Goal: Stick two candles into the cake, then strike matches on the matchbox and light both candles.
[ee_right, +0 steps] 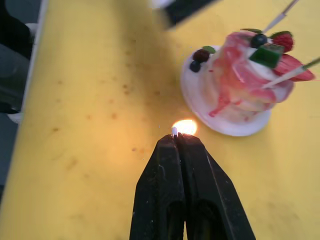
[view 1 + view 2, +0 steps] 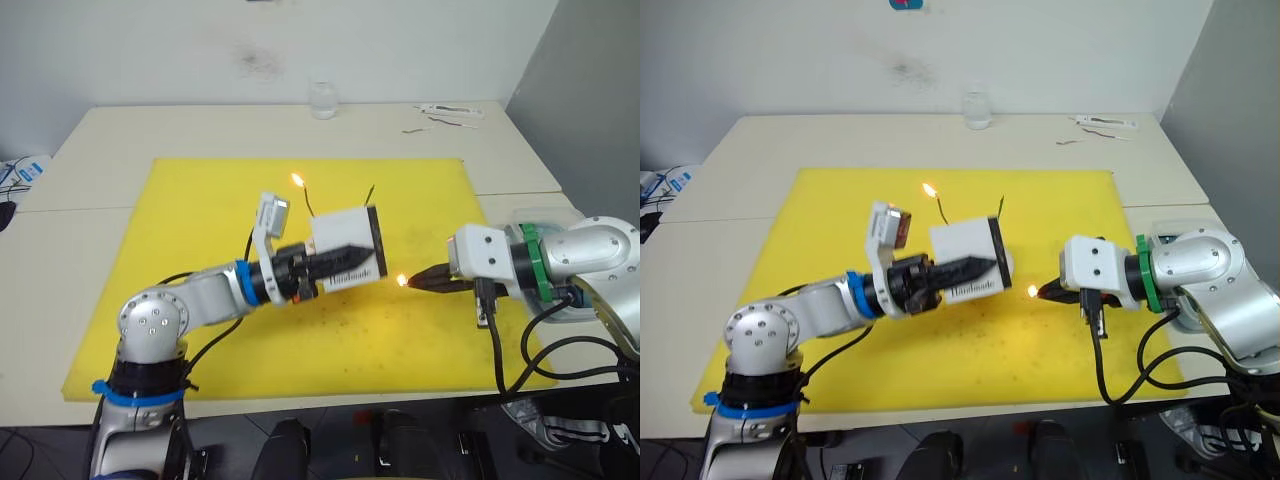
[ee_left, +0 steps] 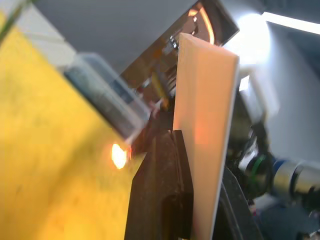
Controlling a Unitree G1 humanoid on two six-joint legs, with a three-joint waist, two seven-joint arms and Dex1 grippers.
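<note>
We see the table (image 2: pixel 90 150) carrying a yellow mat (image 2: pixel 200 220), and both tools working over the mat. The left tool (image 2: pixel 352 252) is clamped on the matchbox (image 2: pixel 340 235), holding the white box on edge above the mat with its black striking strip turned toward the right tool. The cake (image 1: pixel 240 82) sits on its small white plate (image 1: pixel 225 125) just ahead of the right tool in the right wrist view; from the head views it lies behind the matchbox held by the left tool, so the box hides it there. Two candles (image 1: pixel 287 75) stand in the cake, rising above the matchbox beyond the left tool; one carries a small flame (image 2: pixel 297 180) and the other is dark at its tip. The right tool (image 2: pixel 425 281) has its fingers pressed together on a match (image 1: pixel 174 132), which burns at the very tip of the tool, near the matchbox but apart from it. A glass (image 2: pixel 323 100) stands at the far table edge, well apart from both tools.
</note>
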